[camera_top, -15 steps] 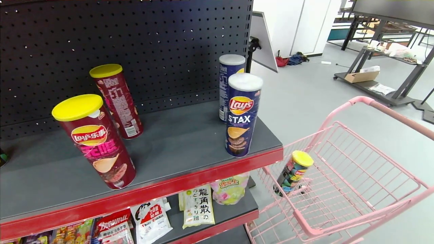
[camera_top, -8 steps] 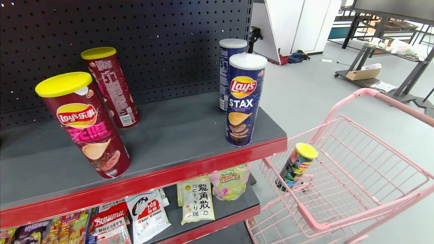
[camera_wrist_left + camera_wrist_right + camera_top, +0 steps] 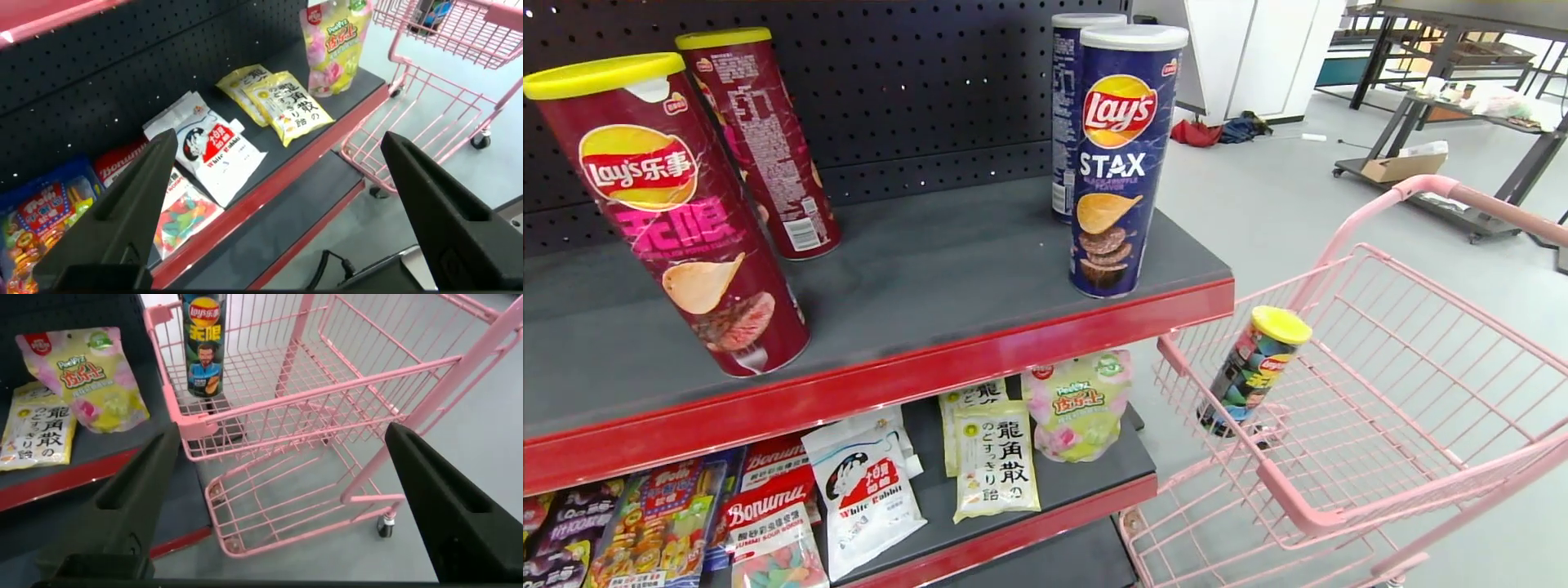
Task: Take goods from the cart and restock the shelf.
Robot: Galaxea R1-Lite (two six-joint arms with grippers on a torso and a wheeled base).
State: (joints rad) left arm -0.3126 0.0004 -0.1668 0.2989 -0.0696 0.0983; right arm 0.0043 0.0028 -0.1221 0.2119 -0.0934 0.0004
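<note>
head view looks down on shelf point(image 3: 947, 269) and cart point(image 3: 1429, 184); both wrist views, lower, share the cart.

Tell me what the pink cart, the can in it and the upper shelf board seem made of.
Cart: thin wire grid with thicker tube rims, glossy pink coating; probably painted metal.
Can: printed cylinder, likely cardboard, with a yellow, plastic-looking lid.
Shelf board: matte grey sheet with glossy red front lip, likely painted metal.

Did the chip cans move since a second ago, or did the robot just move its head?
Only the robot's head camera shifted, so the whole picture slid; nothing itself moved, and nothing was grabbed or let go. The yellow-lidded can stayed standing in the pink cart, and the red cans and blue cans stayed on the shelf.
</note>
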